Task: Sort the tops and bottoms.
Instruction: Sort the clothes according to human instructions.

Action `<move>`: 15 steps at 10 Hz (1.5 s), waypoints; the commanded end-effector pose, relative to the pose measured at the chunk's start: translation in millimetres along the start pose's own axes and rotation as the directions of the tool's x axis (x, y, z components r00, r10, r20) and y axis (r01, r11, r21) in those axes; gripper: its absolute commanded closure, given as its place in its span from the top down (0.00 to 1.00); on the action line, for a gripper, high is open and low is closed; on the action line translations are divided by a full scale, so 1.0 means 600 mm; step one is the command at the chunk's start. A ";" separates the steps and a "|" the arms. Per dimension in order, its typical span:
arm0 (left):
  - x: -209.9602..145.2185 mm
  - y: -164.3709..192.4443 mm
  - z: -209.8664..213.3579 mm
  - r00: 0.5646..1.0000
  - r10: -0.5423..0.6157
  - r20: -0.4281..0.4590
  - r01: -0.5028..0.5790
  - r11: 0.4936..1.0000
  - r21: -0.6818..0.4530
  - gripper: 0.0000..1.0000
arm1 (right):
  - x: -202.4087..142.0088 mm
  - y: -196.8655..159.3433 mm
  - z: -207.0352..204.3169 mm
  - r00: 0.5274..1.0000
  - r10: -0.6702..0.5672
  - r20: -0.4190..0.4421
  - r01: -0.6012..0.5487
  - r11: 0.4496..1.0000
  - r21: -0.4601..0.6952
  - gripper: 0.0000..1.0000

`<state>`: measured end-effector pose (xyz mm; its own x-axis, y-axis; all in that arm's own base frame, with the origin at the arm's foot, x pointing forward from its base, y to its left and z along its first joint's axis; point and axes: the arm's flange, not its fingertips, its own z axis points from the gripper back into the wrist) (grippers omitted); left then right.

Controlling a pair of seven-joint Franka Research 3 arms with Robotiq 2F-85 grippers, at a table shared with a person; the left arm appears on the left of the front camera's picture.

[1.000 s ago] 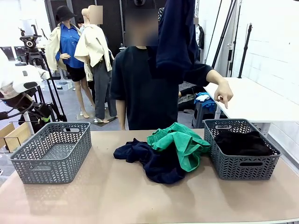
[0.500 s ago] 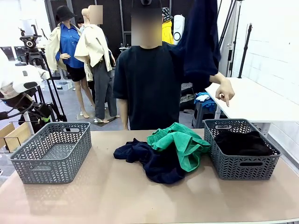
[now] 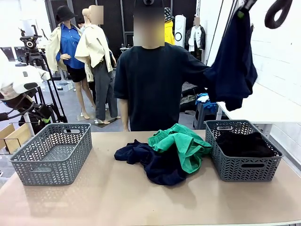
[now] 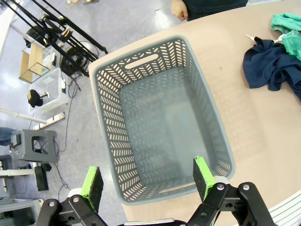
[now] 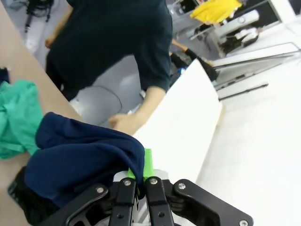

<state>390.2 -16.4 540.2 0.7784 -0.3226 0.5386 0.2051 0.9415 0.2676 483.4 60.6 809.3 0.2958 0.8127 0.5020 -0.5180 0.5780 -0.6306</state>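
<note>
High at the top right, my right gripper [image 3: 243, 8] is shut on a navy garment [image 3: 233, 66] that hangs above the right grey basket [image 3: 225, 165]. A black garment [image 3: 244, 143] lies in that basket. The right wrist view has the right gripper [image 5: 143, 170] pinching the navy garment [image 5: 84, 165] between its green pads. A pile with a dark navy garment [image 3: 157, 165] and a green garment [image 3: 183, 141] lies at mid-table. My left gripper [image 4: 148, 179] stands open above the left grey basket [image 4: 106, 127], which has nothing in it.
A person in a black shirt [image 3: 153, 84] stands at the far edge, one arm behind the hanging garment, the hand hidden by it. The left basket [image 3: 51, 153] stands at the table's left. A white table [image 3: 263, 101] is behind the right basket.
My right gripper has carried the navy garment to the right, from in front of the person to above the right basket. The person's pointing hand is now hidden behind it.
</note>
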 end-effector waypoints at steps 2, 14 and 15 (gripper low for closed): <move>0.002 0.000 0.000 1.000 -0.001 0.002 0.001 1.000 0.005 1.00 | -0.088 0.067 -0.044 0.988 -0.115 -0.106 0.109 0.992 -0.063 0.00; 0.002 0.000 0.000 1.000 -0.001 0.002 0.001 1.000 0.005 1.00 | -0.243 0.267 -0.207 0.904 -0.037 -0.427 0.109 0.983 0.146 0.18; 0.002 0.000 0.000 1.000 -0.001 0.002 0.001 1.000 0.005 1.00 | -0.242 0.261 -0.204 0.906 -0.040 -0.421 0.112 0.983 0.147 0.38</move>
<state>390.2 -16.5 540.2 0.7783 -0.3228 0.5386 0.2052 0.9414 0.2677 461.6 40.0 560.0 0.6127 0.7551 0.2333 -0.6119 0.6401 -0.4646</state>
